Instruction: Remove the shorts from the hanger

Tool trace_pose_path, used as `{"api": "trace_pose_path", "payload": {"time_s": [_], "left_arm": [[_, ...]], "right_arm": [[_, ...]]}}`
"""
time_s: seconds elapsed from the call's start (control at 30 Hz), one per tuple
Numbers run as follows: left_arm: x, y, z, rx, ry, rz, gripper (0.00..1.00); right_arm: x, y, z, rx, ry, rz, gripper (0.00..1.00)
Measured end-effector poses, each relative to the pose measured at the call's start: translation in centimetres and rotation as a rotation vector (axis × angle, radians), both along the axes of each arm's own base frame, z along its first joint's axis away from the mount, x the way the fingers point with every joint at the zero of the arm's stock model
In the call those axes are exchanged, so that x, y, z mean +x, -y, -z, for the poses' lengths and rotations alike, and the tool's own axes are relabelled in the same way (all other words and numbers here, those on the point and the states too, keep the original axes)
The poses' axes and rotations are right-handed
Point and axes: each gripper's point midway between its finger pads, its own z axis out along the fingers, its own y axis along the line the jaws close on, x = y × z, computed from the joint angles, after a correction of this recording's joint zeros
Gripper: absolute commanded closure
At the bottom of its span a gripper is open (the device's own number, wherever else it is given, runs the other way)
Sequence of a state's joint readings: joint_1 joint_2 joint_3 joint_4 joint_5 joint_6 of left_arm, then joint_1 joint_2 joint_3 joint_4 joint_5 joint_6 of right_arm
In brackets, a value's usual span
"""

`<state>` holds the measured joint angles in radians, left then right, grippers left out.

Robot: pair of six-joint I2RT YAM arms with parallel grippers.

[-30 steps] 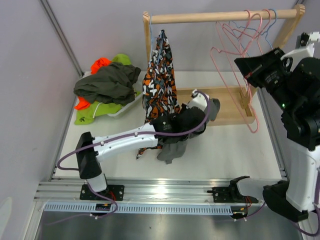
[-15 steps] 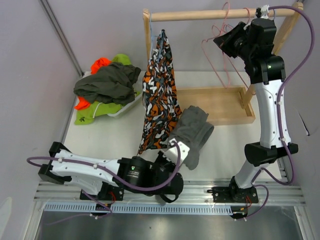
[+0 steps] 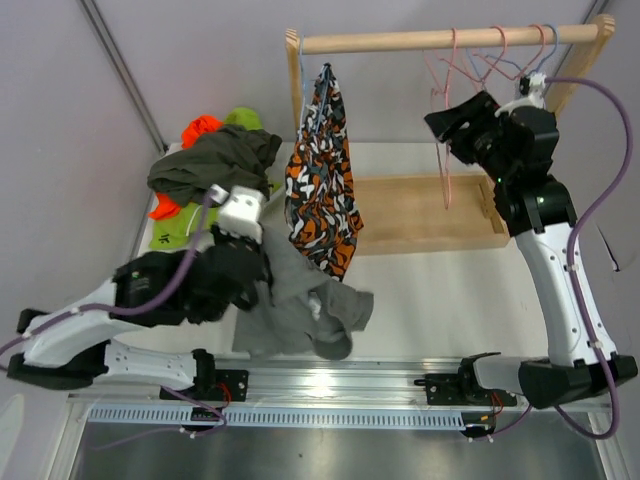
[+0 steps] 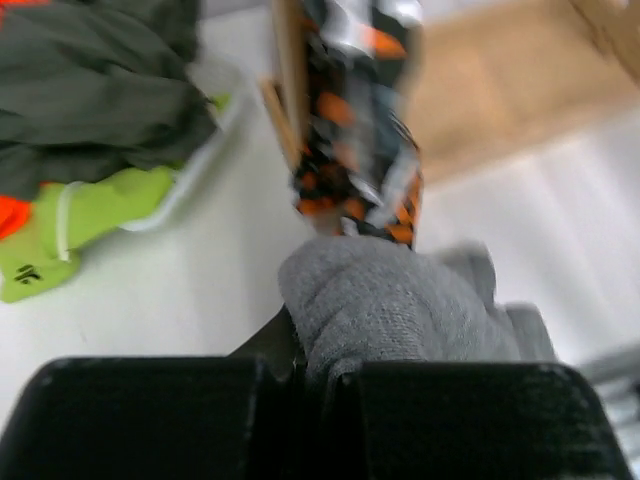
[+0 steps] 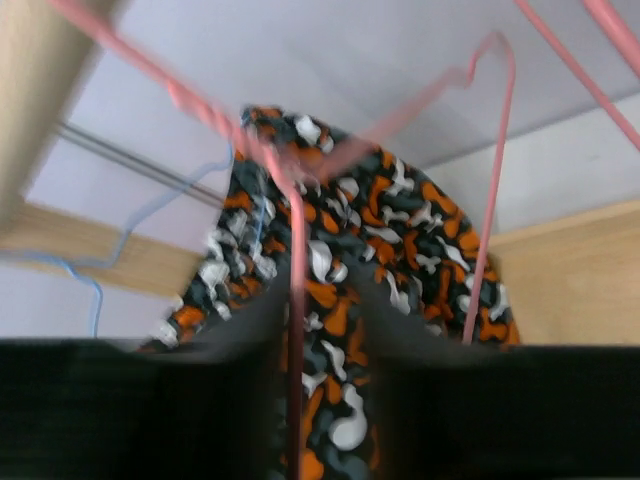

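Grey shorts (image 4: 400, 300), soft and fuzzy, are pinched in a bunch by the left claw (image 4: 312, 368); the right claw (image 5: 320, 385) is partly spread.

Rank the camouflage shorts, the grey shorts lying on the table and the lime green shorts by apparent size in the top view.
Largest, tied: camouflage shorts and grey shorts look about alike. The camouflage pair hangs nearer the camera, so they may look bigger than they are.
Smallest: lime green shorts, mostly covered.
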<state>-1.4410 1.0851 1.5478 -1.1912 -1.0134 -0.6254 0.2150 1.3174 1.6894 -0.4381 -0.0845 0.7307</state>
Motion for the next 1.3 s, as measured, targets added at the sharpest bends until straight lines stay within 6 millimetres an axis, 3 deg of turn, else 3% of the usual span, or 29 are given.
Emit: {"api": "trace_pose_path", "payload": {"time_s": [0.07, 0.2, 0.33, 0.6, 0.67, 0.77, 0.9, 1.07, 1.13, 1.2, 1.3], "left_arm": [[2.1, -2.4, -1.9, -0.024, 0.045, -0.060, 1.00], [5.8, -6.8, -5.4, -0.018, 0.121, -0.176, 1.00], [9.3, -9.6, -10.2, -0.016, 0.197, -0.274, 1.00], [17.8, -12.9, -23.3, -0.123, 0.454, -0.411, 1.00], [20.3, -13.3, -25.3, -0.133, 0.530, -0.428, 1.00], [23.8, -14.2, -26.1, -0.118, 0.598, -0.453, 1.00], [29.9, -16.5, -25.2, -0.084, 0.651, -0.512, 1.00], [35.9, -20.1, -20.3, -0.048, 0.590, -0.579, 1.00], [37.8, -21.1, -17.1, -0.041, 0.533, -0.600, 0.99], [39.5, -21.4, -12.4, -0.043, 0.450, -0.611, 0.93], [41.1, -20.8, -3.3, -0.032, 0.266, -0.609, 0.56]], "right_arm": [[-1.3, 0.2, 2.3, -0.019, -0.053, -0.009, 0.01], [-2.5, 0.3, 7.9, -0.064, -0.185, -0.018, 0.01], [-3.9, 0.7, 11.9, -0.093, -0.279, -0.018, 0.01], [-7.4, 1.2, 15.7, -0.094, -0.312, -0.033, 0.01], [-8.0, 1.0, 17.5, -0.094, -0.343, -0.048, 0.01], [-8.7, 0.8, 20.5, -0.100, -0.403, -0.073, 0.01], [-9.8, 0.4, 23.2, -0.114, -0.458, -0.112, 0.01], [-11.1, 0.2, 22.4, -0.107, -0.409, -0.149, 0.01], [-11.4, 0.1, 21.5, -0.098, -0.372, -0.157, 0.01], [-11.4, -0.1, 20.2, -0.085, -0.323, -0.164, 0.01], [-11.4, -0.5, 19.1, -0.077, -0.280, -0.180, 0.01]]}}
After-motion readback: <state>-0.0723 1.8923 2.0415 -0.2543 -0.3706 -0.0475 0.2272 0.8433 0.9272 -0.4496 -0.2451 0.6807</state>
